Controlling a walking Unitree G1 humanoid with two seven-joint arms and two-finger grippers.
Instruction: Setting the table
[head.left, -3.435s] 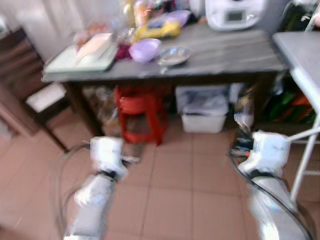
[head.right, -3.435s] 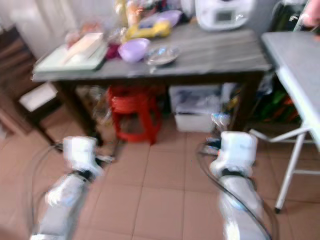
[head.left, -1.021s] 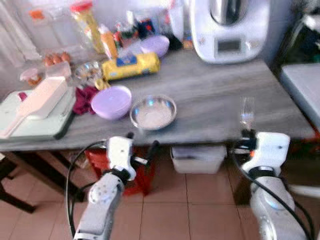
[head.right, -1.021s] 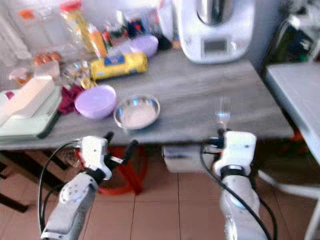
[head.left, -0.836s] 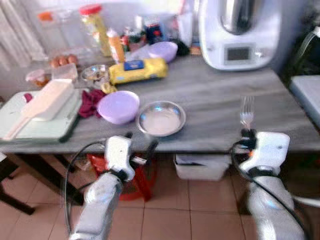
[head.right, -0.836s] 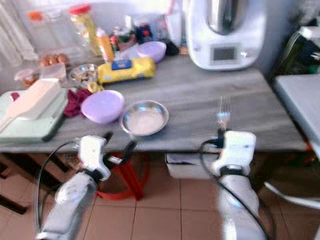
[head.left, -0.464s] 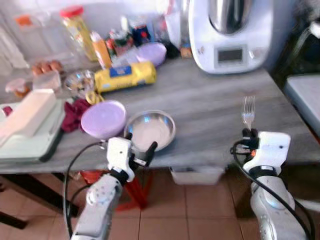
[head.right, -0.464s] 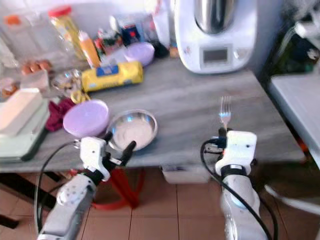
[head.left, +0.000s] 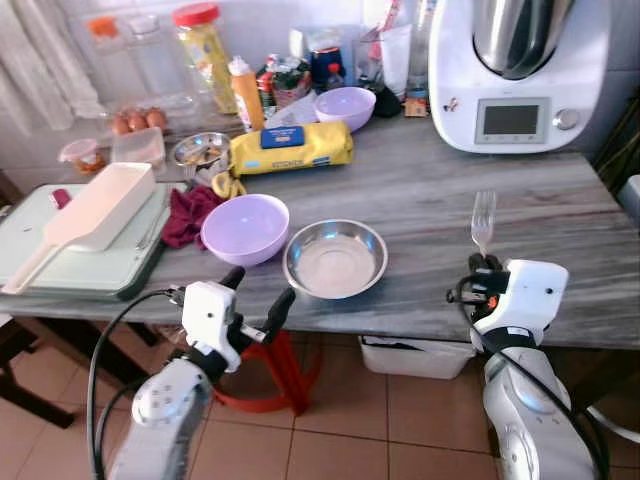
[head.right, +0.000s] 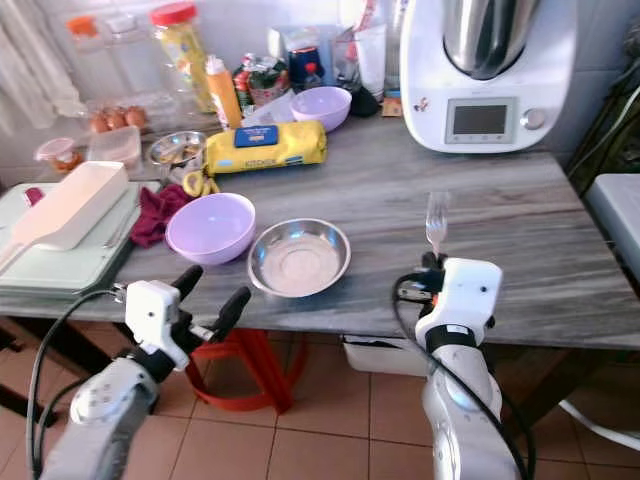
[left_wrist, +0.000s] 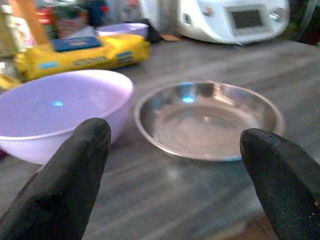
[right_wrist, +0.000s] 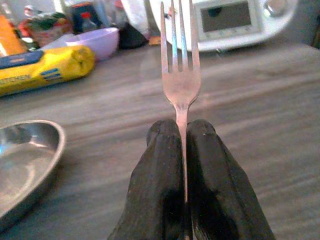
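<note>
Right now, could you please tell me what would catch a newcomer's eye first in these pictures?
Most striking is the fork held level, tines forward, clamped in the right gripper at the near edge of the grey table. To its left, a steel bowl sits beside a purple bowl, with the left gripper spread open just before them.

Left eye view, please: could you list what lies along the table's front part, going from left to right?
Green tray → red cloth → purple bowl → steel bowl → fork in the right gripper.
</note>
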